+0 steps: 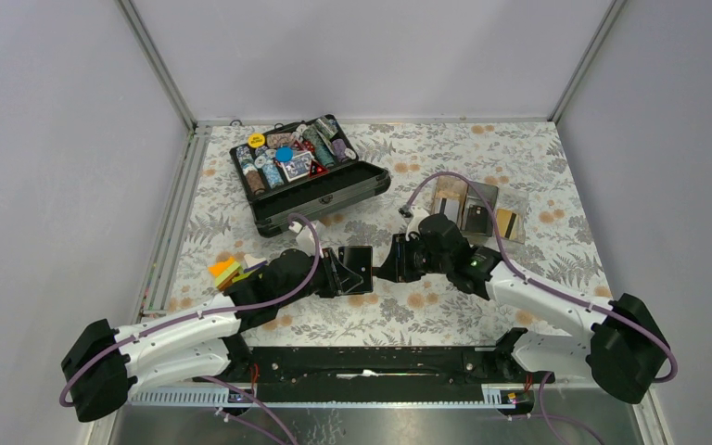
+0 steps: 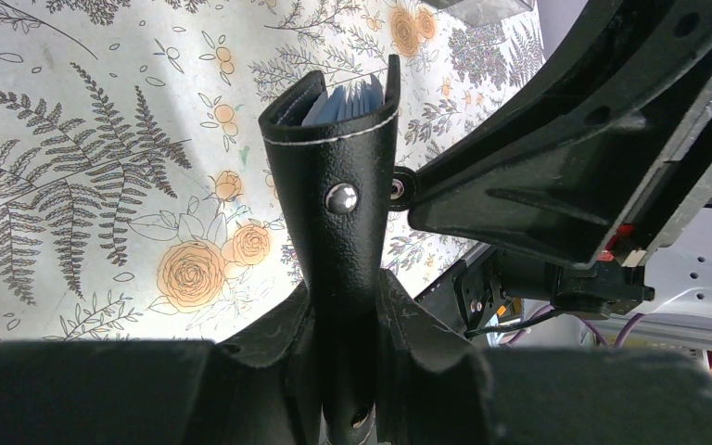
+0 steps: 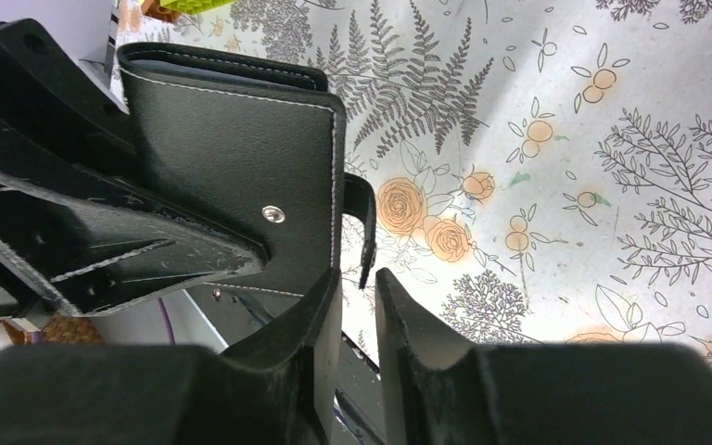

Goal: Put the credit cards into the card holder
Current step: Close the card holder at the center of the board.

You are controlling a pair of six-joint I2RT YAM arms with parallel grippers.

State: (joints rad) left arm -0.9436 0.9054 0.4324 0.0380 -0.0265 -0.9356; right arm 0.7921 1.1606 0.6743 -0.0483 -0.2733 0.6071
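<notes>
My left gripper (image 1: 338,273) (image 2: 346,297) is shut on the card holder (image 1: 357,267) (image 2: 338,176), a black folding wallet held off the table with its open edge away from the wrist. Blue-grey pockets (image 2: 348,100) show in that opening. From the right, my right gripper (image 1: 389,264) (image 3: 359,278) meets the card holder (image 3: 232,148). Its jaws stand a narrow gap apart and hold nothing. The wallet's snap strap (image 3: 363,222) hangs with its tip right at that gap. Credit cards (image 1: 508,223) lie at the back right, one tan with a dark stripe.
The cards rest on a clear tray (image 1: 493,192) behind the right arm. An open black chip case (image 1: 324,199) full of chips stands at the back left. Orange and yellow-green flat pieces (image 1: 227,271) lie beside the left arm. A floral cloth (image 1: 538,158) covers the table.
</notes>
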